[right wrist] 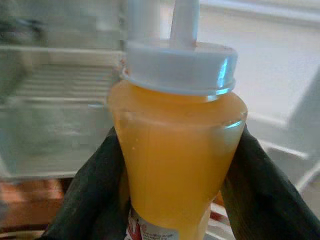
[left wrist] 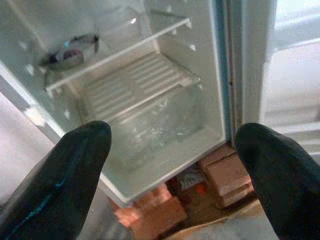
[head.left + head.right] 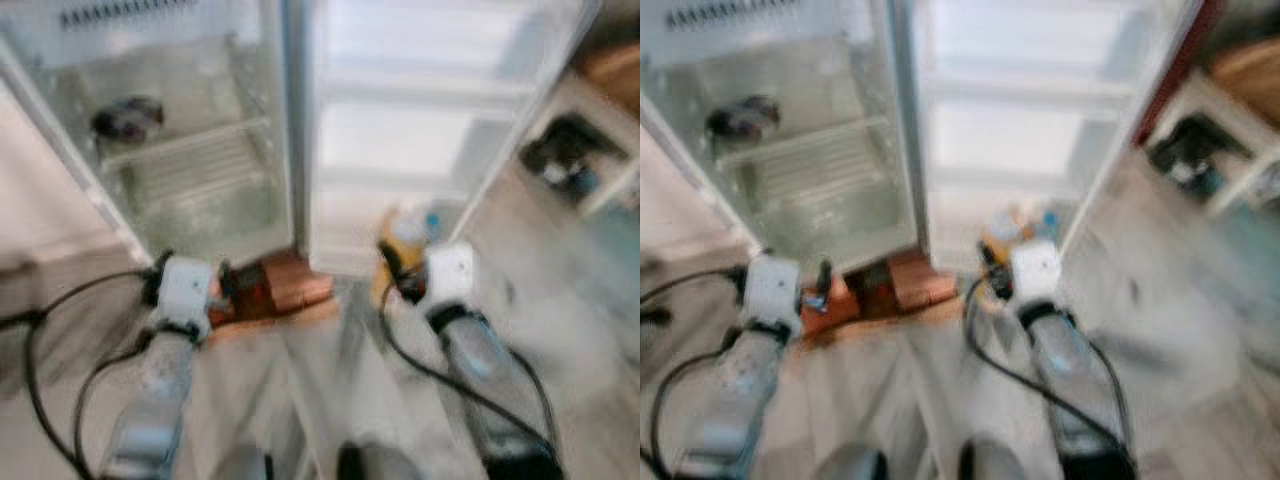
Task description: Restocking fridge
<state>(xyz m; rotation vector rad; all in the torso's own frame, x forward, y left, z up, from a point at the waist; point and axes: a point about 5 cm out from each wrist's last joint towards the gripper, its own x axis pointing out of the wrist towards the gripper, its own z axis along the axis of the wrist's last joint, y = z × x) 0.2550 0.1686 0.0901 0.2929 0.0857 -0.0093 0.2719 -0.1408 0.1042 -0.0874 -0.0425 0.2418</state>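
Blur in both head views suggests the robot is on the move — a jolt could tip the bottle (image 1: 177, 145) or knock it against the open fridge door (image 3: 420, 130) just ahead. The bottle, full of orange liquid with a white cap, sits clamped between the two fingers of the right gripper (image 1: 175, 200), cap pointing up. The left gripper (image 2: 175, 165) is spread wide and empty, facing the fridge (image 2: 150, 95) — a dark item (image 2: 70, 52) lies on its upper shelf.
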